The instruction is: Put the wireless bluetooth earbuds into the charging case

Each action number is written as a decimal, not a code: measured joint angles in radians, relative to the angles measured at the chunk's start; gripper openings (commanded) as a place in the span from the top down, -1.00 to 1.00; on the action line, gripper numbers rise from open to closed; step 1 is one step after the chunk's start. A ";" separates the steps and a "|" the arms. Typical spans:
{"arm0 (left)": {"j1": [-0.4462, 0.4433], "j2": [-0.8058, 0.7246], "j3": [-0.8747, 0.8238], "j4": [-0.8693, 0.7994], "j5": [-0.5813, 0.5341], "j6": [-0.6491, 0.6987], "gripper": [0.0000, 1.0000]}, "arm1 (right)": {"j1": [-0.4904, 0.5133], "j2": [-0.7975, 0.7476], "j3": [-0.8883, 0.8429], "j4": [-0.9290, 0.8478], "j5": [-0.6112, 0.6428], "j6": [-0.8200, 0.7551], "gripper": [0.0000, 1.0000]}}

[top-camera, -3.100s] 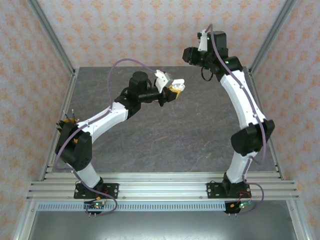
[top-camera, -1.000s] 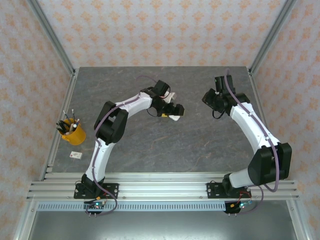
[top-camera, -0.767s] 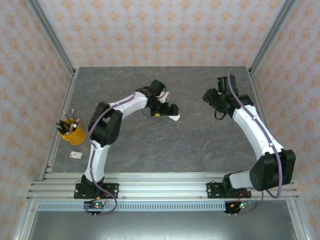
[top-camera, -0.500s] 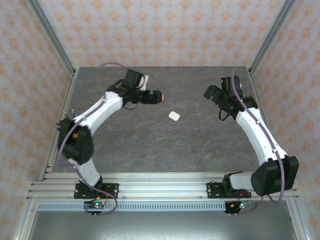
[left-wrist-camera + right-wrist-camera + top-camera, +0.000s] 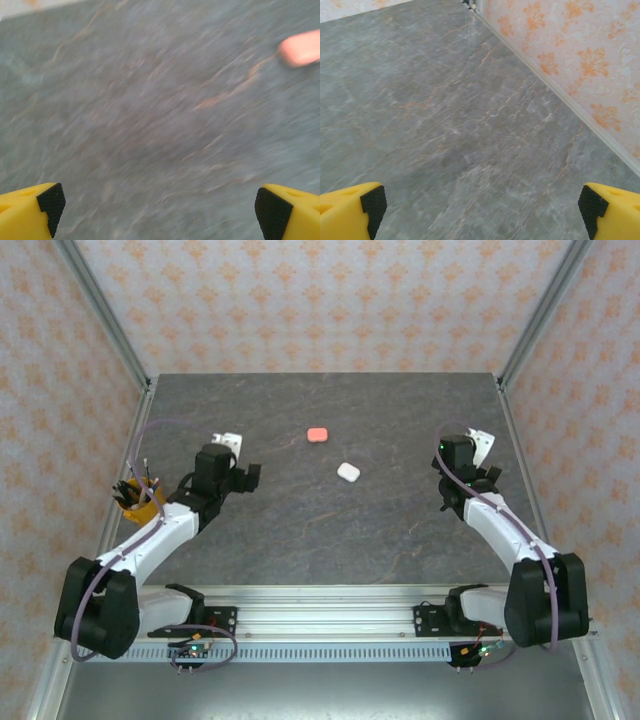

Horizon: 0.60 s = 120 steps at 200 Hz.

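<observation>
A coral-red charging case (image 5: pixel 317 433) lies shut on the grey stone table (image 5: pixel 330 530), with a white case (image 5: pixel 347 472) shut a little nearer and to its right. The earbuds are out of view. My left gripper (image 5: pixel 247 474) hangs open over the table's left side, well left of both cases. In the left wrist view its yellow fingers (image 5: pixel 30 210) stand wide apart, the gripper (image 5: pixel 160 207) is empty, and the coral case (image 5: pixel 300 47) is a blur at upper right. My right gripper (image 5: pixel 480 462) is open near the right edge, and it stands empty (image 5: pixel 480 205) over bare stone.
A yellow cup of pens (image 5: pixel 140 502) stands at the left edge beside my left forearm. Patterned walls (image 5: pixel 580 65) close in the table at the back and sides. An aluminium rail (image 5: pixel 320 615) runs along the near edge.
My left gripper let go of the coral case, which now lies on the table, and swung back to the near left. The right arm drew back towards the near right edge.
</observation>
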 measured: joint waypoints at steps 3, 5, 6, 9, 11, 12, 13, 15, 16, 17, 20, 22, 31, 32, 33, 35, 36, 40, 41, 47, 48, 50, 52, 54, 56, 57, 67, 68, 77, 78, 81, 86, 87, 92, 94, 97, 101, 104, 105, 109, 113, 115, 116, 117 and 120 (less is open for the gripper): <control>0.010 0.000 -0.023 0.022 -0.005 0.003 -1.00 | -0.006 0.007 -0.013 0.026 0.003 -0.012 -1.00; 0.016 0.001 -0.039 0.041 -0.006 0.004 -1.00 | -0.008 0.009 -0.019 0.037 0.004 -0.015 -1.00; 0.018 0.001 -0.045 0.047 -0.006 0.005 -1.00 | -0.010 0.011 -0.024 0.047 0.005 -0.019 -1.00; 0.030 0.004 -0.070 0.076 -0.008 0.007 -1.00 | -0.014 0.018 -0.037 0.069 0.006 -0.029 -1.00; 0.035 0.005 -0.081 0.089 -0.009 0.007 -1.00 | -0.017 0.020 -0.043 0.082 0.007 -0.032 -1.00; 0.040 0.006 -0.091 0.100 -0.009 0.007 -1.00 | -0.019 0.023 -0.049 0.093 0.008 -0.035 -1.00; 0.042 0.006 -0.095 0.105 -0.008 0.007 -1.00 | -0.019 0.024 -0.052 0.098 0.008 -0.037 -1.00; 0.049 0.010 -0.108 0.123 -0.008 0.008 -1.00 | -0.023 0.030 -0.061 0.114 0.007 -0.044 -1.00; 0.054 0.013 -0.117 0.137 -0.008 0.008 -1.00 | -0.026 0.033 -0.067 0.127 0.007 -0.048 -1.00; 0.056 0.014 -0.122 0.143 -0.008 0.007 -1.00 | -0.027 0.034 -0.071 0.133 0.007 -0.050 -1.00; 0.064 0.019 -0.137 0.167 -0.008 0.007 -1.00 | -0.031 0.040 -0.083 0.154 0.006 -0.056 -1.00; 0.072 0.027 -0.148 0.186 -0.007 0.007 -1.00 | -0.034 0.047 -0.092 0.171 0.006 -0.062 -1.00; 0.105 0.062 -0.180 0.257 -0.002 0.006 -1.00 | -0.049 0.070 -0.136 0.249 -0.003 -0.079 -1.00; 0.107 0.065 -0.181 0.262 -0.001 0.006 -1.00 | -0.050 0.071 -0.139 0.255 -0.005 -0.080 -1.00; 0.111 0.071 -0.184 0.272 0.000 0.006 -1.00 | -0.052 0.076 -0.146 0.265 -0.006 -0.083 -1.00; 0.118 0.081 -0.187 0.284 0.002 0.006 -1.00 | -0.058 0.083 -0.156 0.285 -0.008 -0.088 -1.00; 0.120 0.084 -0.188 0.288 0.003 0.006 -1.00 | -0.059 0.085 -0.160 0.291 -0.010 -0.088 -1.00; 0.134 0.103 -0.191 0.312 0.009 0.006 -1.00 | -0.067 0.096 -0.180 0.327 -0.019 -0.093 -1.00; 0.136 0.106 -0.191 0.316 0.011 0.006 -1.00 | -0.069 0.098 -0.183 0.332 -0.021 -0.094 -1.00; 0.156 0.134 -0.191 0.354 0.028 0.002 -1.00 | -0.083 0.115 -0.205 0.369 -0.036 -0.101 -1.00; 0.158 0.138 -0.191 0.358 0.029 0.002 -1.00 | -0.085 0.117 -0.206 0.370 -0.040 -0.101 -1.00; 0.163 0.147 -0.190 0.372 0.035 0.002 -1.00 | -0.092 0.122 -0.210 0.374 -0.048 -0.103 -1.00; 0.168 0.154 -0.189 0.384 0.043 0.001 -1.00 | -0.097 0.127 -0.212 0.377 -0.057 -0.104 -1.00; 0.173 0.164 -0.188 0.397 0.050 0.000 -1.00 | -0.101 0.130 -0.214 0.381 -0.064 -0.106 -1.00; 0.178 0.175 -0.187 0.411 0.056 -0.001 -1.00 | -0.107 0.136 -0.216 0.388 -0.075 -0.106 -1.00; 0.180 0.177 -0.187 0.416 0.058 -0.001 -1.00 | -0.111 0.139 -0.217 0.393 -0.085 -0.107 -1.00; 0.196 0.222 -0.186 0.486 0.087 -0.002 -1.00 | -0.138 0.153 -0.218 0.425 -0.142 -0.107 -1.00; 0.196 0.226 -0.186 0.491 0.089 -0.002 -1.00 | -0.140 0.153 -0.218 0.429 -0.146 -0.106 -1.00; 0.204 0.265 -0.186 0.547 0.110 -0.005 -1.00 | -0.159 0.158 -0.229 0.491 -0.192 -0.105 -0.99; 0.204 0.268 -0.187 0.550 0.111 -0.006 -1.00 | -0.161 0.158 -0.231 0.506 -0.198 -0.106 -0.99; 0.205 0.277 -0.187 0.562 0.116 -0.009 -1.00 | -0.164 0.159 -0.237 0.528 -0.213 -0.107 -0.99; 0.209 0.290 -0.187 0.579 0.131 -0.011 -1.00 | -0.169 0.161 -0.246 0.567 -0.236 -0.107 -0.99; 0.209 0.291 -0.187 0.580 0.132 -0.013 -1.00 | -0.169 0.163 -0.249 0.577 -0.243 -0.108 -0.99; 0.212 0.299 -0.188 0.593 0.138 -0.017 -1.00 | -0.169 0.167 -0.259 0.609 -0.265 -0.111 -0.99; 0.214 0.301 -0.188 0.599 0.141 -0.018 -1.00 | -0.169 0.170 -0.262 0.619 -0.271 -0.113 -0.99; 0.216 0.302 -0.189 0.604 0.148 -0.019 -1.00 | -0.166 0.180 -0.271 0.652 -0.284 -0.117 -0.99; 0.217 0.303 -0.189 0.612 0.152 -0.021 -1.00 | -0.163 0.192 -0.278 0.681 -0.294 -0.120 -0.99; 0.218 0.303 -0.189 0.618 0.155 -0.021 -1.00 | -0.159 0.211 -0.286 0.722 -0.305 -0.123 -0.99; 0.219 0.303 -0.189 0.619 0.156 -0.021 -1.00 | -0.158 0.214 -0.288 0.732 -0.308 -0.125 -0.99; 0.221 0.303 -0.189 0.629 0.158 -0.021 -1.00 | -0.153 0.237 -0.293 0.761 -0.321 -0.130 -0.99; 0.221 0.303 -0.189 0.638 0.161 -0.021 -1.00 | -0.149 0.258 -0.294 0.771 -0.334 -0.135 -0.99; 0.221 0.303 -0.189 0.642 0.162 -0.021 -1.00 | -0.147 0.266 -0.293 0.767 -0.341 -0.138 -0.99; 0.221 0.303 -0.189 0.644 0.162 -0.021 -1.00 | -0.146 0.268 -0.292 0.766 -0.343 -0.140 -0.99; 0.221 0.303 -0.189 0.645 0.162 -0.021 -1.00 | -0.145 0.273 -0.290 0.759 -0.346 -0.141 -0.99; 0.221 0.303 -0.189 0.650 0.164 -0.021 -1.00 | -0.143 0.280 -0.288 0.753 -0.355 -0.144 -0.99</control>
